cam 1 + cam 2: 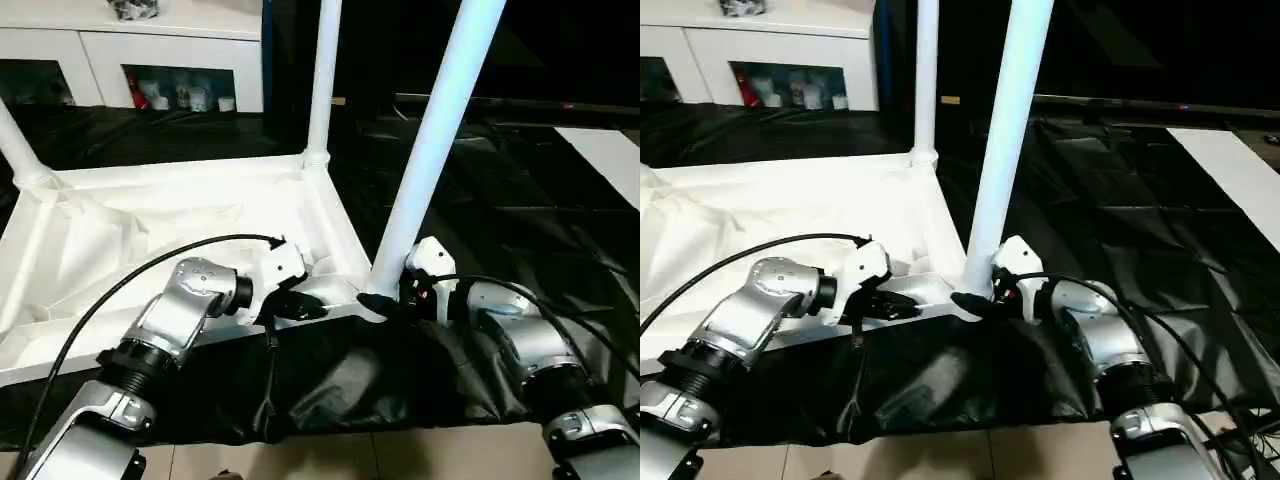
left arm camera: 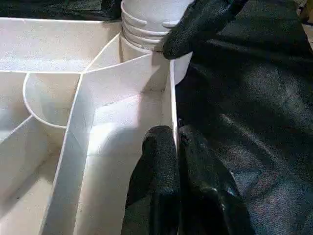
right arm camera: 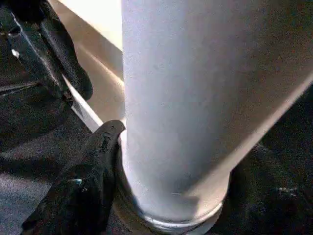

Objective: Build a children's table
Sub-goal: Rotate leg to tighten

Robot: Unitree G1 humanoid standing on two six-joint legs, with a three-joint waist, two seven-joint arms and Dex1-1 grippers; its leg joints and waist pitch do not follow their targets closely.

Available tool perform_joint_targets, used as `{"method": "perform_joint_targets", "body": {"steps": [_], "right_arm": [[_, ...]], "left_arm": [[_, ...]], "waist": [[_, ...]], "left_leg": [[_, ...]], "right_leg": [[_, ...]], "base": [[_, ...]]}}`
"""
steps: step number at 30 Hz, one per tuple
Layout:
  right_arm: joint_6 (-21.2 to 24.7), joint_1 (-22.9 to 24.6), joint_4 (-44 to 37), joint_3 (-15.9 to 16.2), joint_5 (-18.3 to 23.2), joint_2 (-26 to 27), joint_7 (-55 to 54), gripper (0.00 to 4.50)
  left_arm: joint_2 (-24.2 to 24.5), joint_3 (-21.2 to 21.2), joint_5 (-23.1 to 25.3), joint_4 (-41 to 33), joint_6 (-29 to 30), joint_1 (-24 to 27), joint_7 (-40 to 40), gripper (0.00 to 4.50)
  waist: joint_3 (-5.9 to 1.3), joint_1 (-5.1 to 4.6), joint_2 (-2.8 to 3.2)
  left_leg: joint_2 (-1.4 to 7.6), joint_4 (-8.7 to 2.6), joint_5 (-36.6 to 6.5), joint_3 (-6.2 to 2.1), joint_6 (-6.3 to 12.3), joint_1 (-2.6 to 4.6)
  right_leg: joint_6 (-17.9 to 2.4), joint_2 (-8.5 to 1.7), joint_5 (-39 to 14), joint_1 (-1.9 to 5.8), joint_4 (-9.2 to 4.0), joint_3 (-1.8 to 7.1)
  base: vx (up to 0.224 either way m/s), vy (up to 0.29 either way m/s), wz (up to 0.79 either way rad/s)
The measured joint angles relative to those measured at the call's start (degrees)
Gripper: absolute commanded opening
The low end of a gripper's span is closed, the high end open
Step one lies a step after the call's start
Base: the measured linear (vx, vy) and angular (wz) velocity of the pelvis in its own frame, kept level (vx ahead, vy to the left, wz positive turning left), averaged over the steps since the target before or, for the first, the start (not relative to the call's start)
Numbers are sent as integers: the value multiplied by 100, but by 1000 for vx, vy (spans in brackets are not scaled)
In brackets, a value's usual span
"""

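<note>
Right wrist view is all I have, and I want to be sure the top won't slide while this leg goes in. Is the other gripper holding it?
Observer: Yes. The left gripper is shut on the near rim of the table top, close to the corner where the near leg stands.
Operator: How many other legs are up?
Observer: Two. A far right leg and a far left leg each stand at a far corner.
Operator: What is the top lying on?
Observer: A black sheet spread under it.
</note>
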Motion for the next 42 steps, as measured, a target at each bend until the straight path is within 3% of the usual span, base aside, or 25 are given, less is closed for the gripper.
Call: {"method": "perform_joint_targets", "body": {"steps": [5, 9, 14, 17, 21, 23, 25, 30, 36, 42], "right_arm": [[5, 232, -76, -309, 5, 405, -785, 273], [35, 760, -522, -786, -26, 1190, -2490, 272], [90, 1066, -977, -888, -259, 1595, -3370, 272], [89, 1194, -1171, -887, -294, 1605, -3365, 342], [127, 1226, -1264, -882, 0, 1507, -2864, 370], [138, 1169, -1330, -617, 0, 1005, -2101, 370], [191, 1056, -1352, -549, 8, 795, -1637, 370], [250, 628, -1291, -344, 184, 193, -281, 370], [316, 613, -1174, 43, 252, -301, 1027, 370], [323, 600, -1152, 220, 248, -457, 1611, 305]], "left_arm": [[-165, 130, 14, -49, 213, 4, 402, 0], [-716, 243, 225, -217, 642, 28, 1267, 0], [-932, 214, 319, -649, 871, 299, 1607, 0], [-874, 157, 357, -795, 751, 399, 1591, 0], [-661, 106, 347, -844, 534, 420, 1363, 0], [-347, 89, 264, -841, 305, 412, 946, 0], [-192, 107, 176, -811, 171, 399, 675, 0], [88, 90, -10, -550, -143, 251, -90, 0], [378, -26, -138, -422, -279, 153, -789, 0], [458, -98, -193, -309, -370, 142, -1192, 0]], "waist": [[-4, -18, -21], [-4, 26, -21], [-25, 17, 56], [-28, 25, 67], [-25, 24, 70], [-14, 4, 75], [-10, 2, 66], [-7, 95, 66], [-2, 174, 52], [-8, 235, 36]], "left_leg": [[0, -7, 0, 0, -1, 8], [-5, -7, 1, 1, -2, 2], [-14, -10, 1, 5, -2, -8], [-14, -39, 0, 5, -2, -5], [-12, -74, 1, 5, -3, -7], [-11, -76, 1, 5, -3, -26], [-4, -71, 14, 3, -21, -49], [-3, -53, 36, 5, 5, -80], [0, -37, 35, 11, 9, -78], [2, -29, 40, 14, 11, -69]], "right_leg": [[25, 0, -15, 0, 0, 0], [31, -1, -18, 3, -19, 8], [37, -4, -22, 3, -43, 20], [40, -3, -24, 0, -43, 16], [40, 3, -25, -17, -42, 13], [37, 9, -23, -40, -38, 15], [34, 16, -22, -66, -29, 12], [15, 11, -33, -87, -17, 8], [13, 6, -34, -84, -8, 8], [10, 4, -32, -77, 9, 7]], "base": [[0, 0, 0], [0, 0, 0], [0, 0, 0], [0, 0, 0], [0, 0, 0], [0, 0, 0], [0, 0, 0], [0, 0, 0], [0, 0, 0], [0, 0, 0]]}}
